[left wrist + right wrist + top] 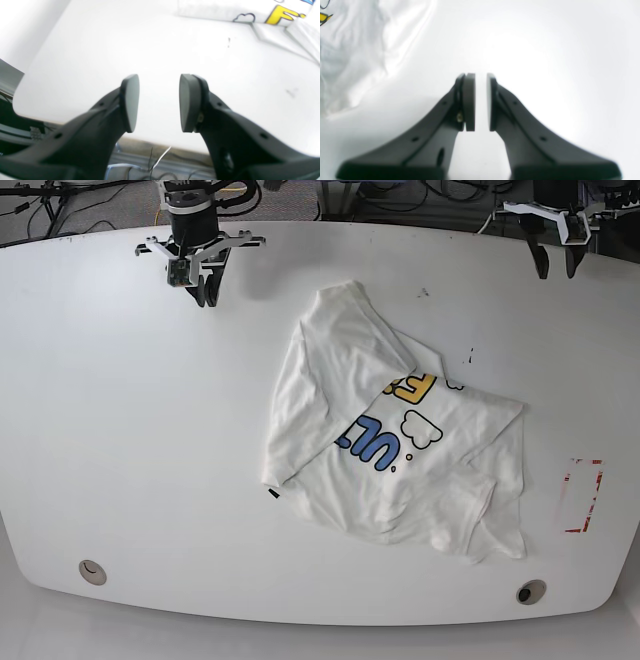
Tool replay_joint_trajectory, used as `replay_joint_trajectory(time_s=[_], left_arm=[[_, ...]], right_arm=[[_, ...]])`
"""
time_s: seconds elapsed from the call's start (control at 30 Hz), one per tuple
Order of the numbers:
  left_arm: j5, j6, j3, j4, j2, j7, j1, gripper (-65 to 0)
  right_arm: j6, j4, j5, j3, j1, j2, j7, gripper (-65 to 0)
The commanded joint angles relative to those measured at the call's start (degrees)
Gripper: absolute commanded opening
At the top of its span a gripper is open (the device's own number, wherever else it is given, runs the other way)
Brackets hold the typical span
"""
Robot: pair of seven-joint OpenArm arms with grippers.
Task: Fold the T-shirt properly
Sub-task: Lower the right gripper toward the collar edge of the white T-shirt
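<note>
Right now your left gripper (159, 103) hangs above the table's (130, 440) near edge with its jaws well apart and nothing between them. From its wrist camera the T-shirt (395, 435) lies far ahead and off to the right, only a strip with a yellow letter and a cloud outline showing. Your right gripper (480, 102) has its pads (469, 101) nearly together, a thin slit left, gripping nothing. From it, the rumpled white cloth sits ahead to the left, well apart. Overhead, the shirt lies crumpled, one side folded over the print, between both arms.
</note>
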Motion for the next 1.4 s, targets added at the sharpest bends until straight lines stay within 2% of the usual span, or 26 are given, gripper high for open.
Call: replay_joint_trajectory(time_s=[0.0, 0.1, 0.5, 0.7, 0.83, 0.9, 1.1, 1.17, 1.37], left_arm=[[0.01, 0.3, -0.35, 1.59, -0.11, -2.12, 0.41, -40.3], [0.01, 0.19, -0.29, 1.76, -0.13, -2.24, 0.47, -39.7], [-0.11, -0.01, -0.48, 2.35, -0.7, -4.15, 1.57, -37.6], [0.02, -0.06, -0.49, 2.13, -0.53, -5.25, 1.05, -34.3], [0.24, -0.14, -0.58, 2.06, -0.54, -5.96, 0.9, -30.4], [0.13, -0.2, -0.67, 2.35, -0.21, -7.12, 0.09, -25.1], [0.2, -0.31, -0.8, 2.21, 0.13, -7.65, -0.91, -19.5], [0.3, -0.26, -0.69, 2.2, 0.26, -7.72, -1.28, -19.7], [0.33, -0.33, 0.16, 2.25, 0.22, -6.54, -3.72, -27.1]], right_arm=[[0.09, 1.15, 0.21, -0.11, 0.57, 0.41, 0.92, -58.1], [0.24, 1.05, 0.24, -0.5, 1.48, 0.55, 0.03, -57.3], [0.22, 0.88, 0.5, -4.44, 6.75, 0.59, -8.0, -41.9], [0.69, 0.88, 0.1, -7.36, 10.91, 0.79, -11.48, -38.6], [1.22, 0.61, 0.19, -9.35, 13.75, 1.46, -13.92, -37.5], [1.38, 0.56, 0.51, -11.71, 17.61, 2.43, -16.99, -35.6], [2.69, 0.44, 0.66, -14.18, 21.8, 3.69, -20.91, -34.3], [3.3, 0.44, 0.61, -14.76, 22.85, 3.89, -21.86, -34.0], [4.6, 0.21, 0.48, -16.25, 25.45, 3.18, -23.8, -33.8]])
